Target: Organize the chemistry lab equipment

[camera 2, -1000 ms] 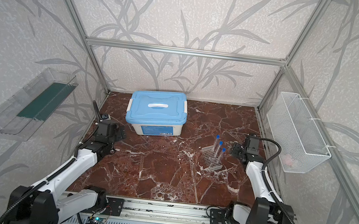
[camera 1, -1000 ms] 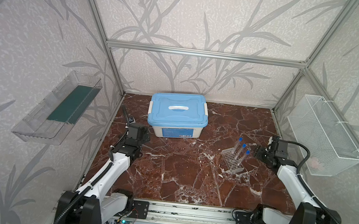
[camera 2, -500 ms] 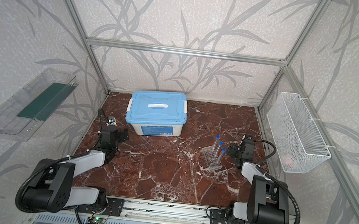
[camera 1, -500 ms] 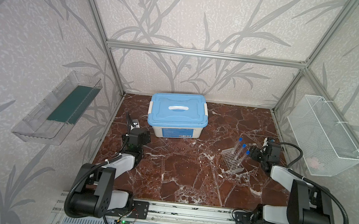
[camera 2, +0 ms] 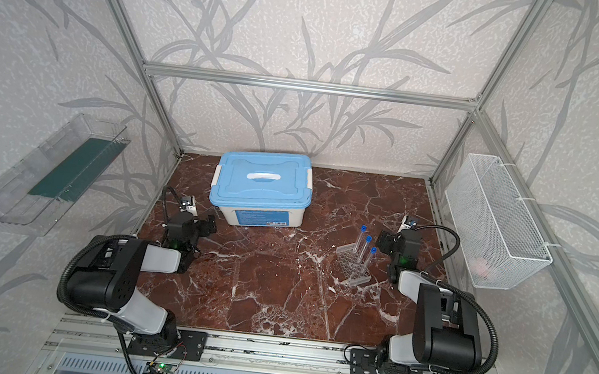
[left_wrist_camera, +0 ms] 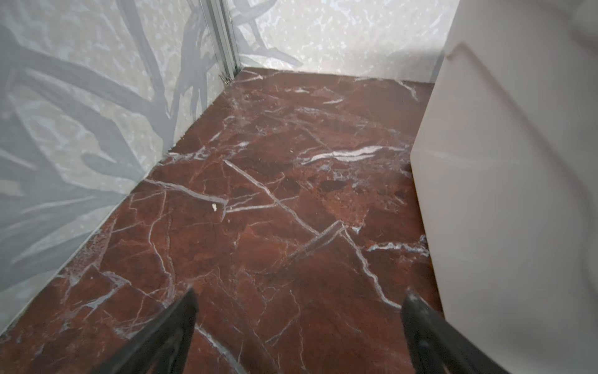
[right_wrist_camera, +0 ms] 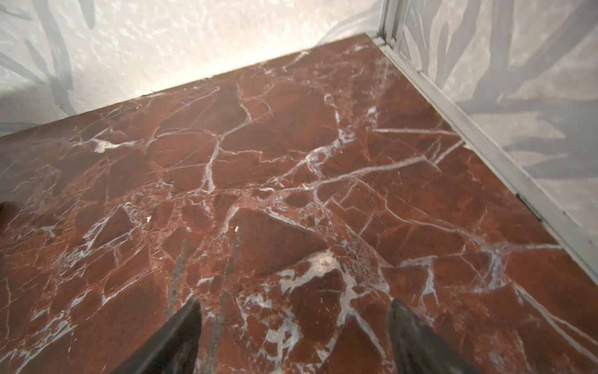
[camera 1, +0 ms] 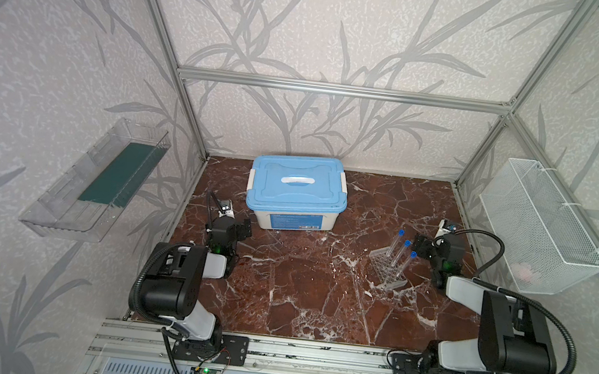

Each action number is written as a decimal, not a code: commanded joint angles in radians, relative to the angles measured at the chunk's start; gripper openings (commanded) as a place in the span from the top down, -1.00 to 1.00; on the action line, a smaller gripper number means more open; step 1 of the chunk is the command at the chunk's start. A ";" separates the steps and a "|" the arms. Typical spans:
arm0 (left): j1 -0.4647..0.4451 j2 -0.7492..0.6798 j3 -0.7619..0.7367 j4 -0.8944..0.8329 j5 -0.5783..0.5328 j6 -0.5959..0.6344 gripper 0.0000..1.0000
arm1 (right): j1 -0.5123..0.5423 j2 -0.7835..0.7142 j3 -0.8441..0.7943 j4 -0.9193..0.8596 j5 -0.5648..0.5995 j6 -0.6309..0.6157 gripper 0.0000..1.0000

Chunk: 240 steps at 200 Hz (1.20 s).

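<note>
Fingers (left_wrist_camera: 168, 336) spread on both grippers: left gripper (left_wrist_camera: 300, 294) just left of the tub (camera 1: 295, 195), right gripper (right_wrist_camera: 294, 302) right of it, beside the rack (camera 1: 383, 267) with three tubes (camera 1: 400, 254).

white tub (camera 1: 286, 221) with blue lid (camera 1: 297, 195) shut, white handle (camera 1: 297, 180) on top, sits on the red-brown marble tabletop (camera 1: 316, 297), toward the back. clear shelf (camera 1: 69, 207) with dark green liner (camera 1: 119, 175) hangs on the left side. white wire basket (camera 1: 553, 240) hangs on the right side, something pinkish (camera 1: 524, 273) inside, too small to tell.
</note>
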 commanded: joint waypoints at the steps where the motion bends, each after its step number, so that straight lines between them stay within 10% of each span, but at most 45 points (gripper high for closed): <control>1: 0.005 0.002 -0.001 0.088 0.041 0.026 -0.99 | 0.060 -0.019 -0.050 0.134 0.107 -0.078 -0.79; 114: 0.008 0.001 0.006 0.068 0.079 0.036 -0.99 | 0.149 0.154 -0.091 0.438 0.092 -0.208 -0.96; 240: 0.011 0.001 0.002 0.077 0.107 0.042 -0.99 | 0.151 0.107 -0.048 0.275 0.086 -0.206 -0.98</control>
